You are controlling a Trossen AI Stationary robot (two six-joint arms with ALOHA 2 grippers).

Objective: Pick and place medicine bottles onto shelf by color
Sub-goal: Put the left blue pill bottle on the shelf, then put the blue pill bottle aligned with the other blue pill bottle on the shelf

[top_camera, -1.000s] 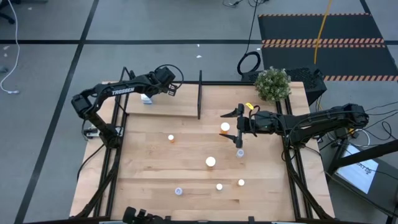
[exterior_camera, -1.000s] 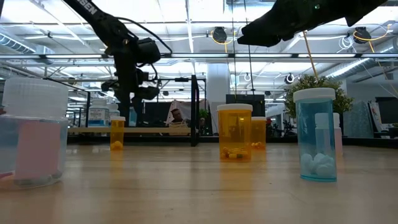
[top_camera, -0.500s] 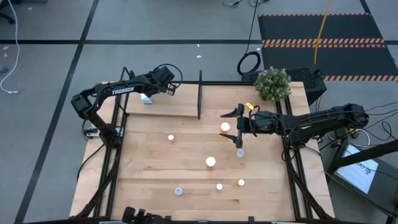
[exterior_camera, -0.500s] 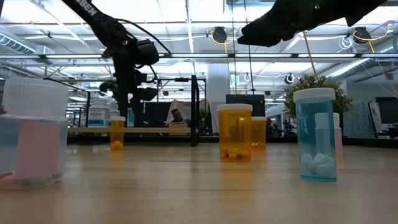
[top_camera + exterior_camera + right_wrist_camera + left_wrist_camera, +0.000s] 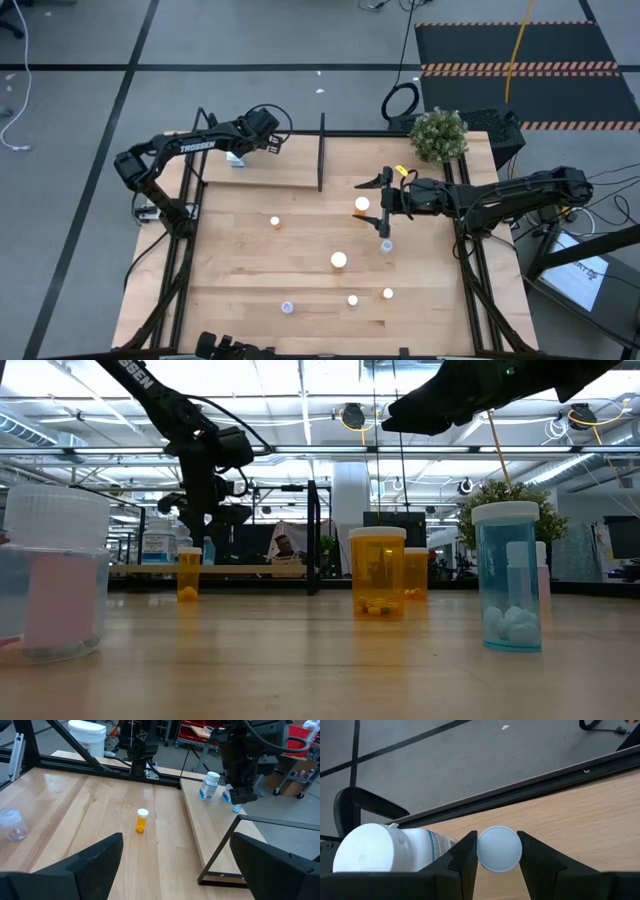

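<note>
My left gripper (image 5: 497,840) is over the far left part of the shelf (image 5: 285,172), shut on a small pale blue medicine bottle (image 5: 236,808). A white bottle with a blue label (image 5: 210,786) stands on the shelf plank right beside it. My right gripper (image 5: 381,205) hovers wide open over the table's right middle and holds nothing. An orange bottle (image 5: 362,204) stands below its fingers. Several more bottles stand upright on the tabletop, among them an orange one (image 5: 275,222) and a pale blue one (image 5: 386,245). My left gripper pinches the small bottle at its round ribbed cap (image 5: 499,848), one finger on each side. The fingers slant down at it from above. The bottle sits upright below the fingers (image 5: 240,795). I cannot tell whether its base touches the shelf plank.
A black upright frame stands at the shelf's right end. A potted plant (image 5: 438,135) stands at the far right corner. Black frame posts (image 5: 220,850) edge the shelf. A white-capped bottle (image 5: 339,260) and three small ones near the front edge (image 5: 352,300) stand on the table.
</note>
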